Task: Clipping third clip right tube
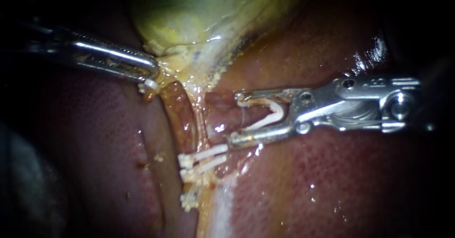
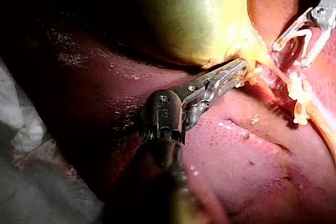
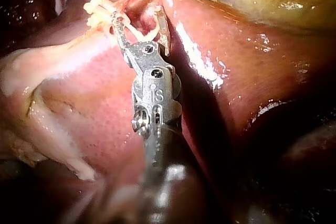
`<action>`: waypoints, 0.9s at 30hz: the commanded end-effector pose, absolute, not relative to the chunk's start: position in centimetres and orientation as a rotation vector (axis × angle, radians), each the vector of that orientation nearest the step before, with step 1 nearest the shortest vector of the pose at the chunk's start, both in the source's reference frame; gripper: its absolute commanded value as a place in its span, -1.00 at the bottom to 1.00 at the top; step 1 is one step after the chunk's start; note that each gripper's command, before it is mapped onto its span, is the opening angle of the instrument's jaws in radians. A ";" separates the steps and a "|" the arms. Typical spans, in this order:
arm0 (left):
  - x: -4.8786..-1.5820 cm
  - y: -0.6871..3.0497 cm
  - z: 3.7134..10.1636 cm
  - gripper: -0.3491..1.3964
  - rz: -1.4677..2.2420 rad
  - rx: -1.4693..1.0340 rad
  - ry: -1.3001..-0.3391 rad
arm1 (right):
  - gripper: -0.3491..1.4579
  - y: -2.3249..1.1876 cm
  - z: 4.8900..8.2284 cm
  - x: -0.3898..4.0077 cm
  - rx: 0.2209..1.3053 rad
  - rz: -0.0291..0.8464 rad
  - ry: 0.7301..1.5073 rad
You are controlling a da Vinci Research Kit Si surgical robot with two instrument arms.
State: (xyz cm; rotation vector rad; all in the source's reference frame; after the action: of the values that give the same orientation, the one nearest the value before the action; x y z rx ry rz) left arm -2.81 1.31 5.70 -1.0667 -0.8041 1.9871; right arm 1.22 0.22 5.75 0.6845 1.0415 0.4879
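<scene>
Right wrist view puts the right instrument point(image 3: 139, 17) nearest, its shaft running over the liver point(image 3: 94, 103) toward the tubes. Its jaws stand wide apart and carry the loaded clip point(image 1: 263, 121), which sits spread open in a V between them, touching both. That wide stance looks deliberate, since the clip's mouth has to pass around a tube before it can be squeezed home. Just ahead of the jaw tips runs the thin pale strand I take for the right tube point(image 1: 202, 124). It lies just beyond the tips, not yet inside the clip's mouth. The placed clips point(image 1: 204, 155) cross it a little lower, so the jaws seem aimed at the bare stretch above them. Farther off, the left instrument point(image 1: 152, 74) has its jaws clamped on the neck of the gallbladder point(image 1: 189, 15), probably drawing it away so the tubes lie taut and exposed for clipping.
</scene>
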 end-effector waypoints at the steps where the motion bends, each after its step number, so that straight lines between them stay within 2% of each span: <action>1: -2.81 1.31 5.70 -1.00 1.987 -1.067 -0.803 | -0.07 0.22 5.78 1.27 0.693 0.498 1.044; 14: -2.82 1.30 5.71 -1.00 1.987 -1.066 -0.801 | -0.07 0.27 5.90 1.73 0.832 0.702 1.139; 22: -2.83 1.29 5.73 -1.00 1.987 -1.066 -0.796 | -0.07 0.29 5.85 1.80 0.893 0.760 1.202; 27: -2.83 1.29 5.74 -1.00 1.988 -1.066 -0.795 | -0.07 0.32 5.69 1.82 0.937 0.783 1.263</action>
State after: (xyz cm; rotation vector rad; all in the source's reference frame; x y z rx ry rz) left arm -2.84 1.29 5.74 -1.0665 -0.7957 1.9876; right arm 1.83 0.32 5.66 0.9477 1.2684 0.7870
